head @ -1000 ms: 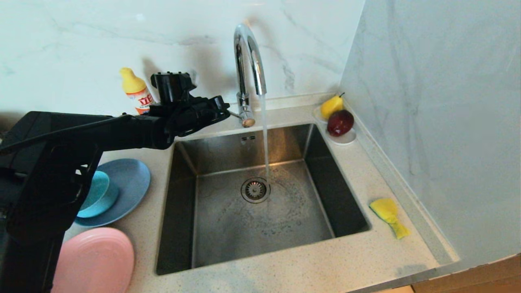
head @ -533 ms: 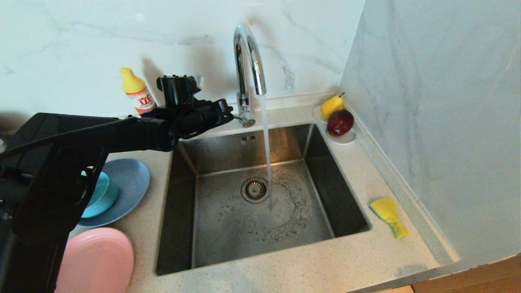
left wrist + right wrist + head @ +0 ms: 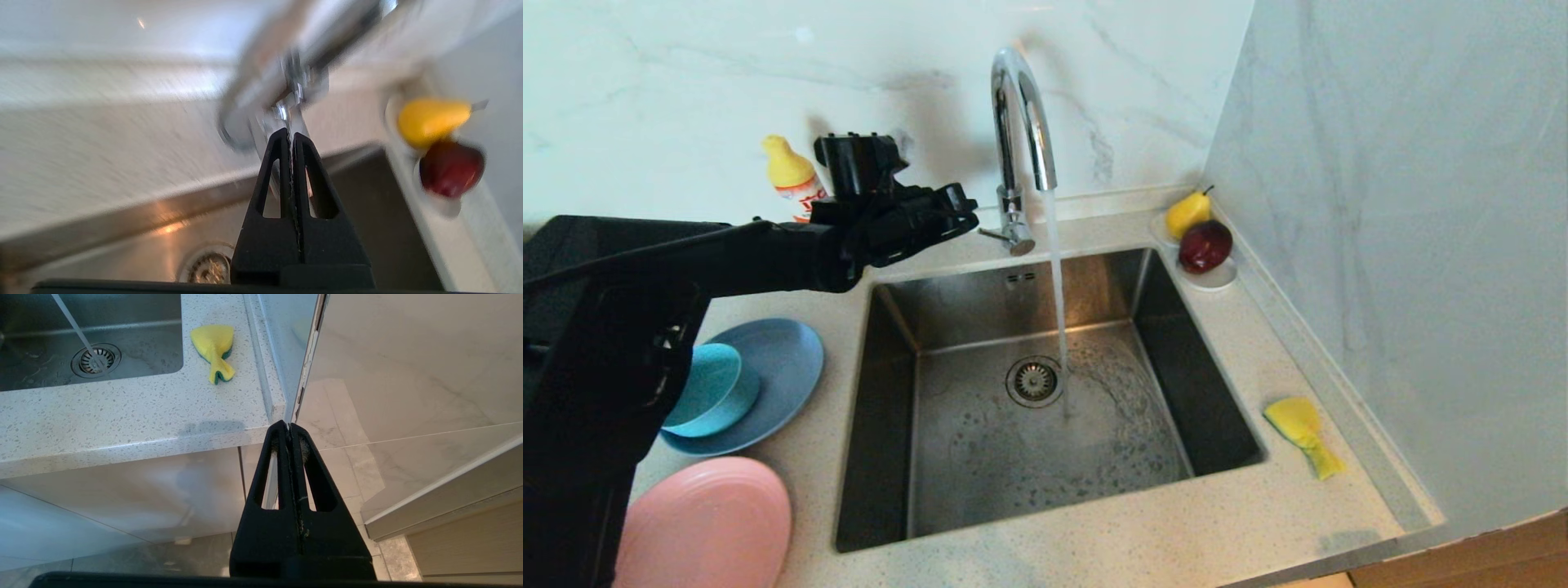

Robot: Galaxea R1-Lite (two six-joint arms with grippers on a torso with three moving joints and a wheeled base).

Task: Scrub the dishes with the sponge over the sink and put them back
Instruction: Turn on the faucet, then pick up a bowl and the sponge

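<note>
so going left to right: the pink plate (image 3: 707, 523), matte and round, sits on the speckled stone table (image 3: 1094, 547) at the near left, with the grey-blue plate (image 3: 768, 367) behind it carrying the little teal bowl (image 3: 707, 388). the left gripper (image 3: 960, 214) has backed off the faucet lever (image 3: 1005, 237) it was touching a moment ago, fingers clenched on nothing, and water now runs into the steel sink (image 3: 980, 457). so my guess is tap's done, dishes next. the sponge (image 3: 1303, 433), squishy yellow foam pinched at one end, waits on the table just right of the sink. the right gripper (image 3: 291, 430) hangs parked above and out past the table edge, fingers clenched too.
</note>
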